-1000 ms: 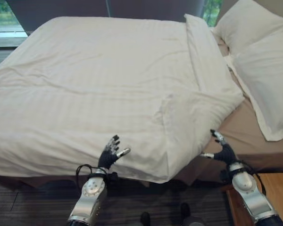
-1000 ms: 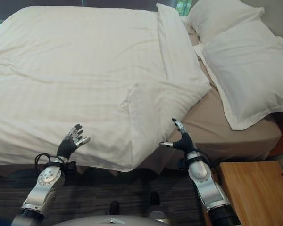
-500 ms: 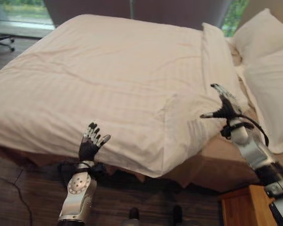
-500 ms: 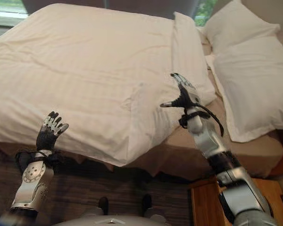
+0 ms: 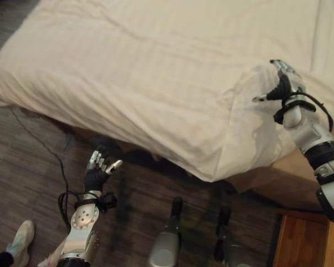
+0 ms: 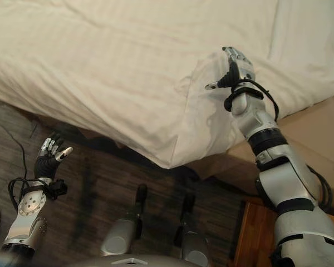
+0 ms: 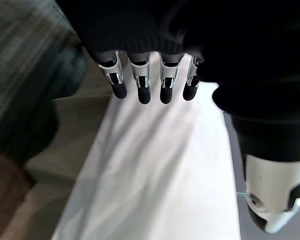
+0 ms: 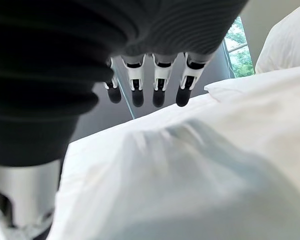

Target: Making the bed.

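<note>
A white striped duvet (image 5: 156, 72) covers the bed, and its near corner hangs down over the bed's side (image 5: 234, 158). A fold of the duvet stands up at that corner. My right hand (image 5: 282, 88) is at the top of this fold, fingers straight and open, thumb out to the side. In the right wrist view its fingers (image 8: 157, 85) reach out just above the duvet (image 8: 190, 175). My left hand (image 5: 94, 177) hangs open over the dark floor, below the bed's edge and apart from the duvet. Its straight fingers (image 7: 140, 85) hold nothing.
Brown fitted sheet (image 6: 317, 128) lies bare to the right of the duvet's corner. A wooden nightstand (image 5: 309, 239) stands at the lower right, close to my right arm. A white pillow (image 8: 290, 45) lies at the bed's head. A person's shoe (image 5: 19, 239) is on the floor at the lower left.
The camera has tipped down and left. My right hand has come onto the duvet's raised fold. My left hand has dropped away from the duvet's edge to over the floor.
</note>
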